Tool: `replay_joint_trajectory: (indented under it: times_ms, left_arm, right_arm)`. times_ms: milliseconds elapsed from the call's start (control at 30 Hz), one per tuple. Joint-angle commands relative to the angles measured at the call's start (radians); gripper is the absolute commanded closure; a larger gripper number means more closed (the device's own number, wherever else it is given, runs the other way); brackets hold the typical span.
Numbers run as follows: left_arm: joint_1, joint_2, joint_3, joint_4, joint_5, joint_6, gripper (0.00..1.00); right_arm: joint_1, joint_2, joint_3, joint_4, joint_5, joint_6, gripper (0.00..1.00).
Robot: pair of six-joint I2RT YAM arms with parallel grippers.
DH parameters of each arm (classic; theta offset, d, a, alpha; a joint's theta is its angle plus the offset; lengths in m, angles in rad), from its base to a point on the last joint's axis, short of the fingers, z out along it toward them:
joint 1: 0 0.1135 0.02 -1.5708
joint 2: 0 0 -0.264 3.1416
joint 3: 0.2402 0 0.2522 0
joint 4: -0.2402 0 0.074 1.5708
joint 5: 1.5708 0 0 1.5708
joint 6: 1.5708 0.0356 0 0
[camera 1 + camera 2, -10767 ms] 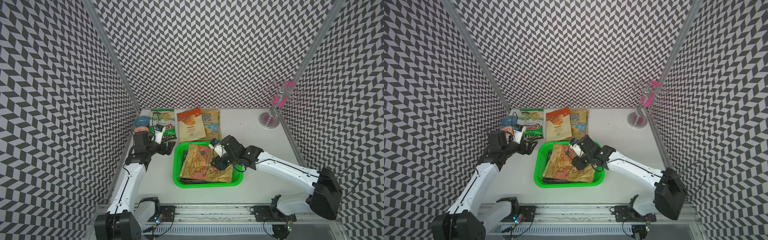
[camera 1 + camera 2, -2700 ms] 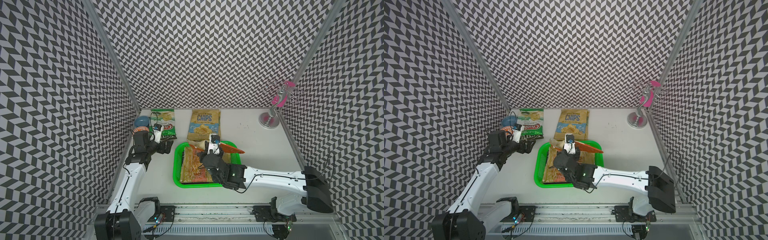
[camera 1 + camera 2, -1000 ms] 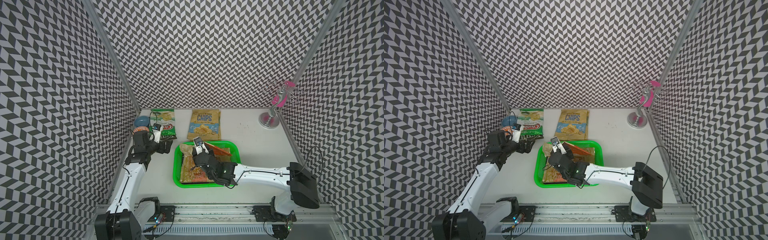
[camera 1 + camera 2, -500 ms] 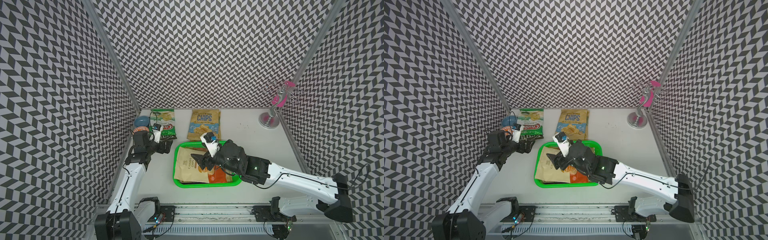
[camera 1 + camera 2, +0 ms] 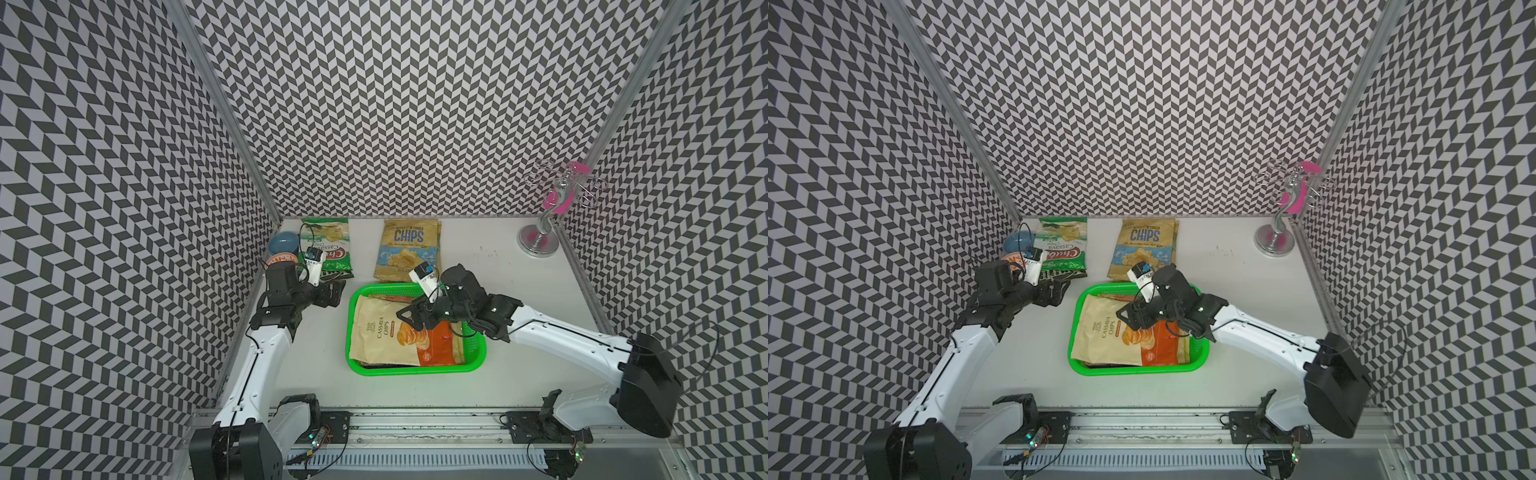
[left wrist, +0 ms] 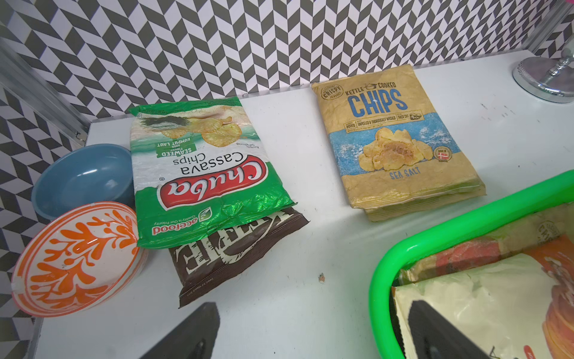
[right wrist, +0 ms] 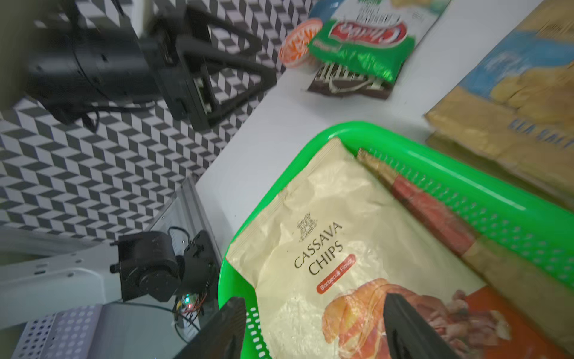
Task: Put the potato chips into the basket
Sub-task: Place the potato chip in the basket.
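The green basket [image 5: 350,332] [image 5: 1072,332] sits mid-table and holds a pile of potato chips bags. A beige-orange cassava bag [image 5: 380,336] [image 7: 326,242] lies flat on top. My right gripper [image 5: 409,321] [image 7: 313,329] hovers open just above that bag, with nothing between its fingers. On the table behind the basket lie stacked tan CHIPS bags [image 5: 407,249] [image 6: 394,140]. To their left is a green-white Chuba bag [image 5: 328,245] [image 6: 202,167], lying on a brown Kettle bag [image 6: 230,251]. My left gripper [image 5: 336,291] [image 6: 310,335] stands open and empty between the Kettle bag and the basket rim [image 6: 435,236].
A blue bowl [image 5: 283,244] and an orange-patterned bowl [image 5: 281,261] sit in the back left corner beside the Chuba bag. A chrome stand [image 5: 539,243] with a pink piece stands at the back right. Patterned walls close in three sides.
My right gripper has opened and let go of the cassava bag, which now lies flat on the pile. The right arm has risen a little. The left arm has not moved.
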Motion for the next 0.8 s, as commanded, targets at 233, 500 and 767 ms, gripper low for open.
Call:
replay_joint_trajectory:
  times_ms: [233,500,767]
  left_arm:
    - [0.004,-0.019,0.001,0.017,-0.002,-0.006,0.01]
    - [0.004,-0.018,0.0,0.016,-0.002,-0.005,0.01]
    - [0.003,-0.016,-0.001,0.018,-0.001,-0.004,0.01]
  right_arm:
    - [0.141,0.257,0.162,-0.083,-0.008,-0.063,0.26]
    - [0.174,0.351,0.177,-0.21,0.199,-0.12,0.26]
    - [0.174,0.332,0.135,-0.303,0.434,-0.168,0.26]
